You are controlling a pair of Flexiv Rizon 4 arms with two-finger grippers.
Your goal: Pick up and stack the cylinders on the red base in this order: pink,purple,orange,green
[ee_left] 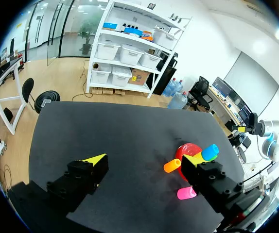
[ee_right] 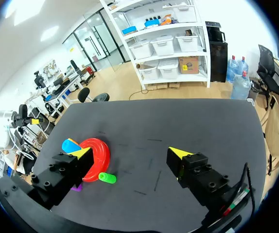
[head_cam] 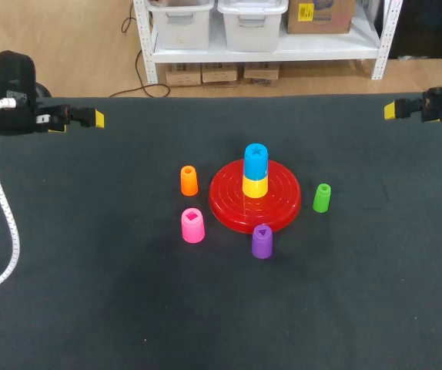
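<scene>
Table (head_cam: 128,308) edges: left gripper (ee_left: 144,158) sits over the far left corner and right gripper (ee_right: 130,152) over the far right corner, both well apart from the parts. Both pincers are spread wide, fingers not touching any cylinder. Red base (head_cam: 229,202) is mid-table, well away from every edge, with wide dark mat on both sides and a bigger stretch toward the near edge. A white cable (head_cam: 9,223) runs over the mat along the left edge. Count is one base and six cylinders, one per colour. Two are stacked on the base's centre, yellow cylinder (head_cam: 255,186) below and blue cylinder (head_cam: 256,160) on top. Four stand loose and upright on the mat around the base. Orange cylinder (head_cam: 189,180) is just beside its left rim. Pink cylinder (head_cam: 192,225) is near its near-left side. Purple cylinder (head_cam: 262,241) is at its near rim, can't tell if touching. Green cylinder (head_cam: 322,197) is just off its right rim.
</scene>
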